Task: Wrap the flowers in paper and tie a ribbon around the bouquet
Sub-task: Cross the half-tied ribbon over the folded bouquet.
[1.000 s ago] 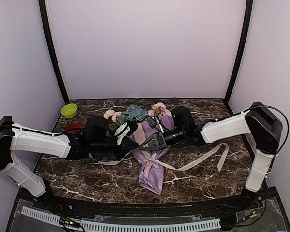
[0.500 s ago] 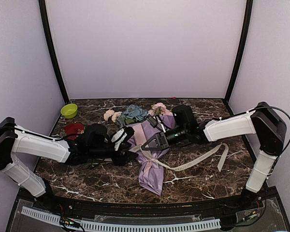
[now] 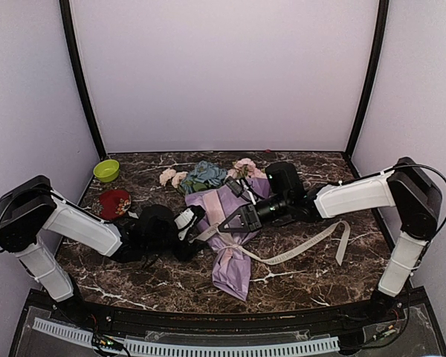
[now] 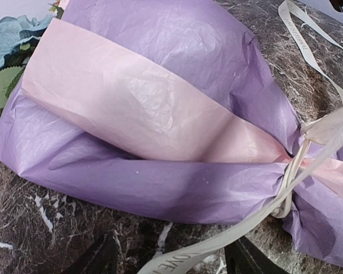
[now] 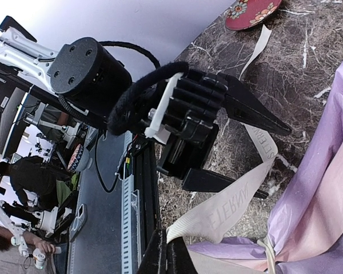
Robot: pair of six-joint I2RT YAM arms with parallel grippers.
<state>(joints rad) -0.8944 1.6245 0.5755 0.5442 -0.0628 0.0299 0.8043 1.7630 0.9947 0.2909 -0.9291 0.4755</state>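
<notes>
Right gripper [image 5: 170,244] is pinched shut on the ribbon [image 5: 228,210], apparently tensioning the loop around the bouquet [image 4: 160,114] on the table [image 3: 134,279]. Left gripper [image 4: 171,260] stands open astride the ribbon, gripping nothing.

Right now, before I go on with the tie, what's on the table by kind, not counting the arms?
paper-wrapped bouquet: 1
ribbon: 1
green bowl: 1
red dish: 1
Total: 4

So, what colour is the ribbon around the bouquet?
The ribbon is cream-beige with faint grey lettering, clearest in the right wrist view.
</notes>
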